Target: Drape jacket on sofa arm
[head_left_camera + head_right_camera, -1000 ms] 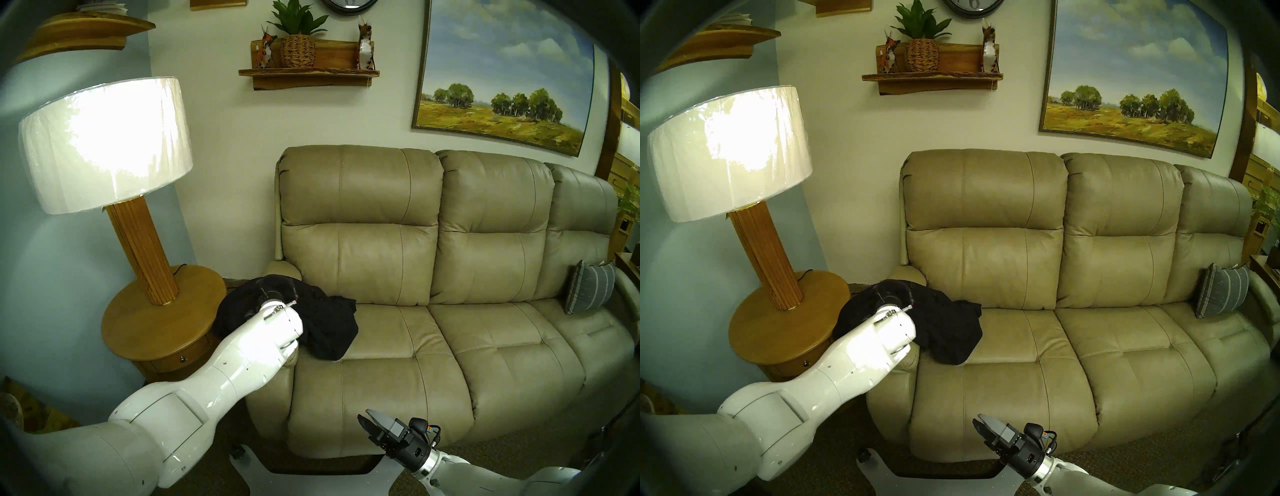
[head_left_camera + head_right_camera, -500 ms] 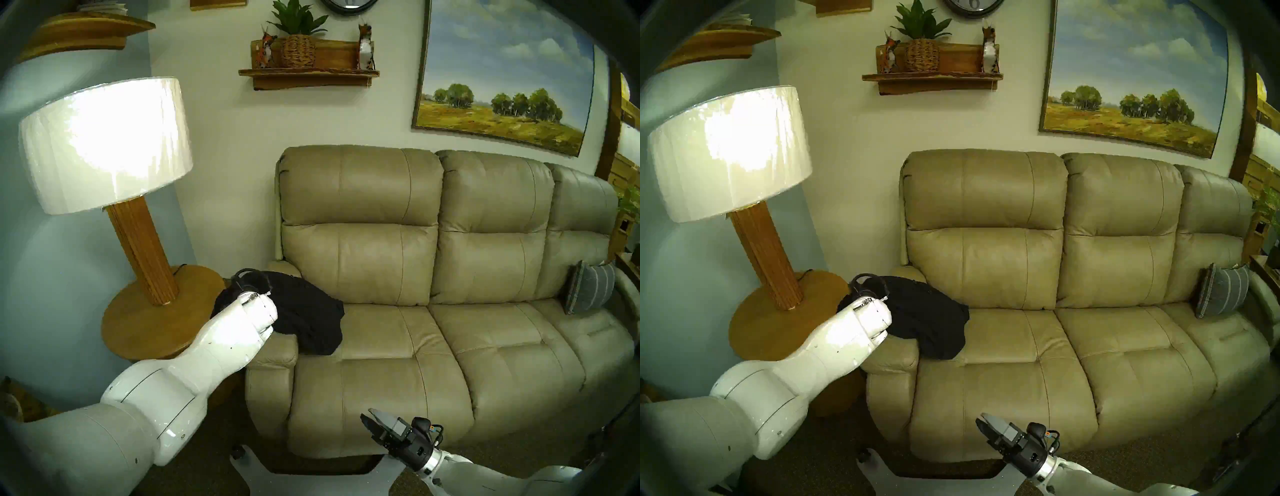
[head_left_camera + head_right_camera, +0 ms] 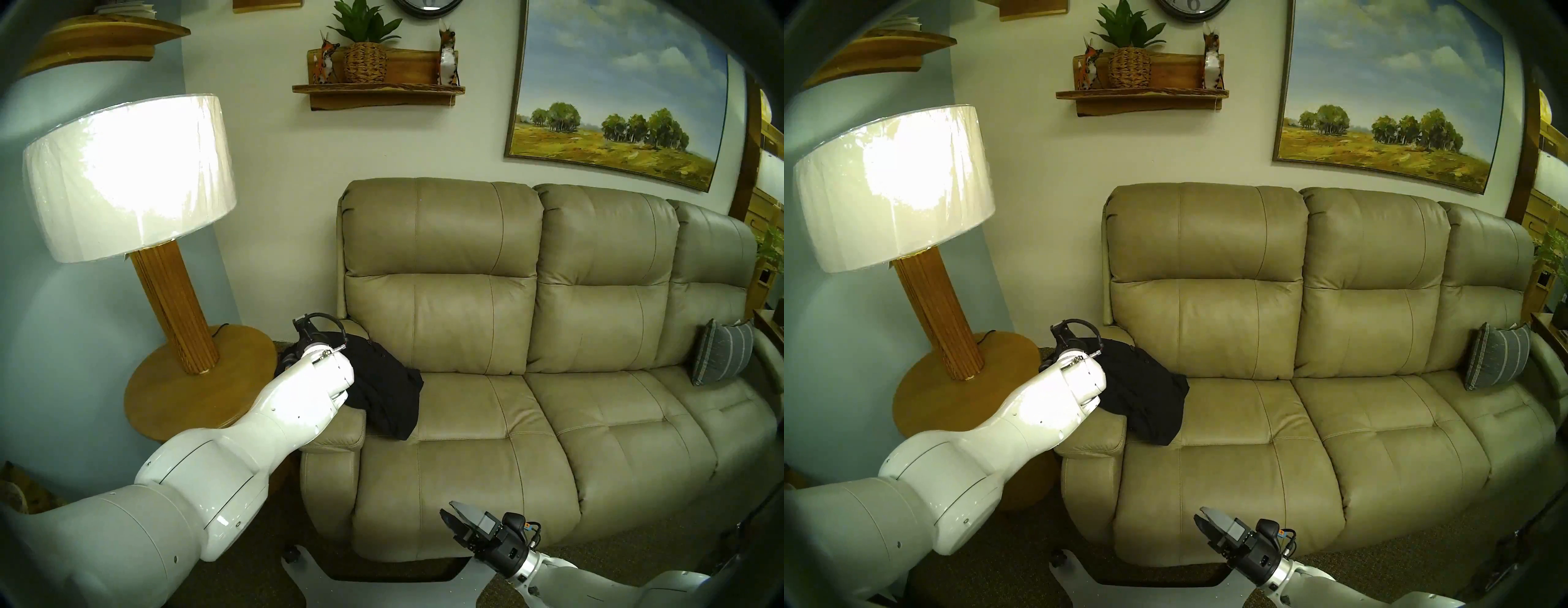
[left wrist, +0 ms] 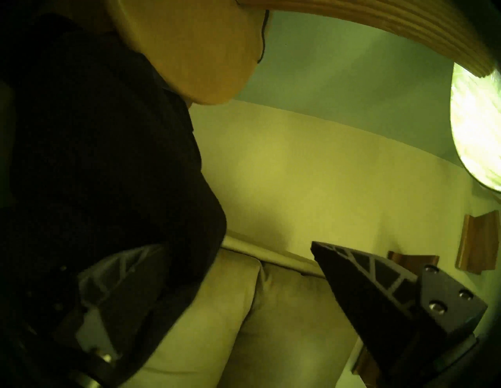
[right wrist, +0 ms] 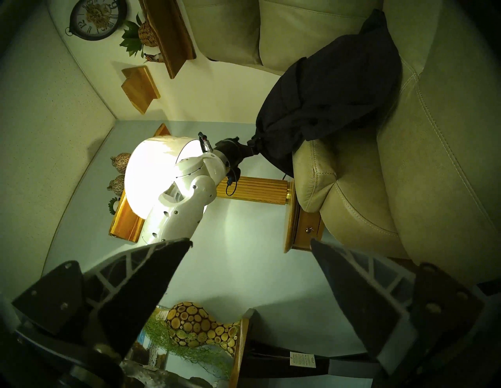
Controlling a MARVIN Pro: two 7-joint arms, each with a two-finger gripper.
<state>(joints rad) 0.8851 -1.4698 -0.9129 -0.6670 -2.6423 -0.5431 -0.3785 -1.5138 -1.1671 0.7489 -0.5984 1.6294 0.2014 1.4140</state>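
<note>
The black jacket [image 3: 382, 382] lies over the beige leather sofa arm [image 3: 339, 433]. One side hangs onto the left seat cushion and the other hangs down toward the side table. It also shows in the right head view [image 3: 1144, 390] and the right wrist view [image 5: 333, 89]. My left gripper [image 4: 237, 246] is at the arm's outer side, jaws apart. The jacket [image 4: 95, 162] lies against its left finger, and in the right wrist view the fabric's bunched end touches the left gripper [image 5: 249, 146]. My right gripper [image 3: 449, 509] is open and empty, low in front of the sofa.
A round wooden side table [image 3: 191, 395] with a lit lamp [image 3: 127, 178] stands close to the left of the sofa arm. A grey striped pillow [image 3: 721, 356] leans at the sofa's far right end. The robot's white base [image 3: 382, 590] is on the carpet in front.
My left arm pulled the jacket left across the sofa arm, off part of the seat, then rose a little and shifted back right. The right arm has barely moved.
</note>
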